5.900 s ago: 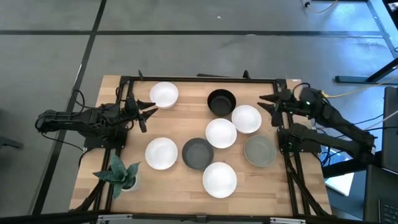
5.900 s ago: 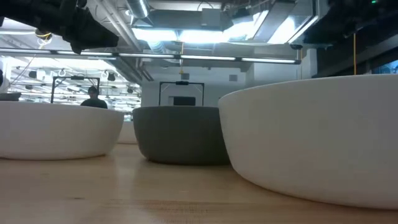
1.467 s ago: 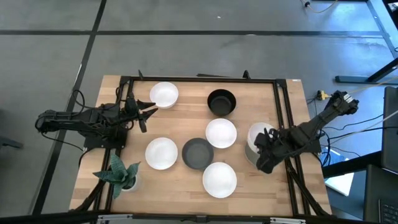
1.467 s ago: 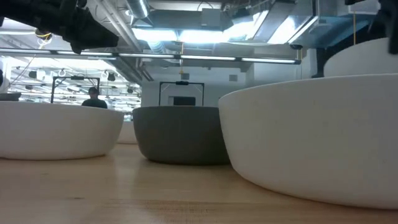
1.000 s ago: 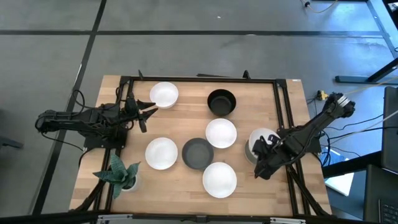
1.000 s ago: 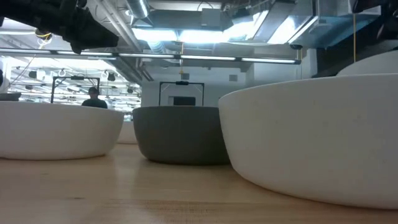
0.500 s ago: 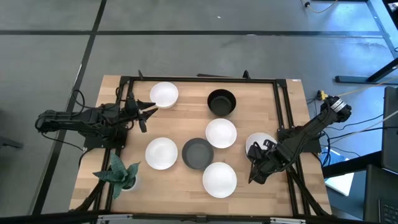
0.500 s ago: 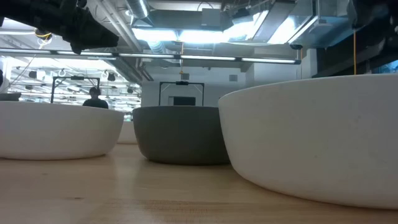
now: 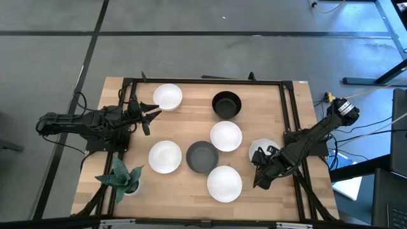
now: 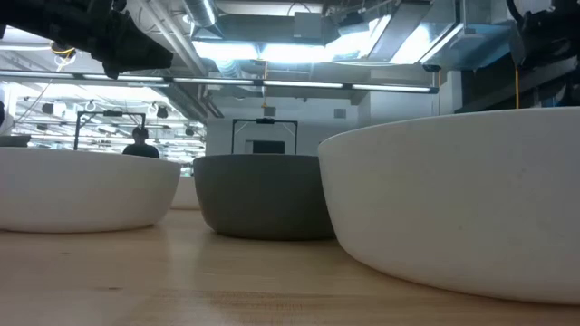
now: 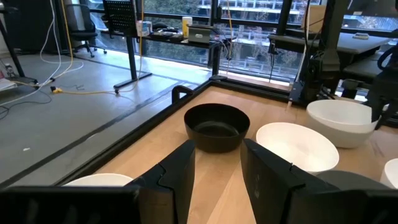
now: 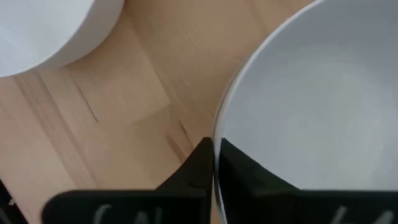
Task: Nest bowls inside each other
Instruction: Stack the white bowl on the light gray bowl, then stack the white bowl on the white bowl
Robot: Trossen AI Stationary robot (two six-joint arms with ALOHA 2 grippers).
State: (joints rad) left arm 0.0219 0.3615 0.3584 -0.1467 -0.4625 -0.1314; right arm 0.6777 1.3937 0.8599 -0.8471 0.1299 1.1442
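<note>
Several bowls stand on the wooden table: white ones [image 9: 167, 97], [image 9: 226, 135], [image 9: 165, 156], [image 9: 224, 183], a glossy black one [image 9: 226, 104] and a dark grey one [image 9: 202, 156]. At the right, another white bowl [image 9: 259, 150] sits where a lighter grey bowl stood; only a thin grey edge [image 12: 219, 118] shows along its rim. My right gripper [image 9: 262, 163] is shut on this bowl at its near side. My left gripper [image 9: 154, 112] hangs open at the table's left, beside the far-left white bowl, touching nothing. My right gripper pinches the white bowl's rim [image 12: 216, 144] at the bowl's near side, one finger [image 12: 239, 171] inside the bowl and the other [image 12: 198, 168] outside. The fingers come down at it, almost upright. The bowl sits low and upright.
A small green potted plant [image 9: 124, 178] stands at the near left corner. A black frame [image 9: 203, 80] runs around the table's edges. In the low view the nearest white bowl [image 10: 453, 204] fills the right side. Bare wood lies along the near edge.
My right gripper has come down and a little toward the near edge with the white bowl. The bowl, held above the lighter grey bowl a second ago, now sits down in its place and no longer shows above the near bowl in the low view.
</note>
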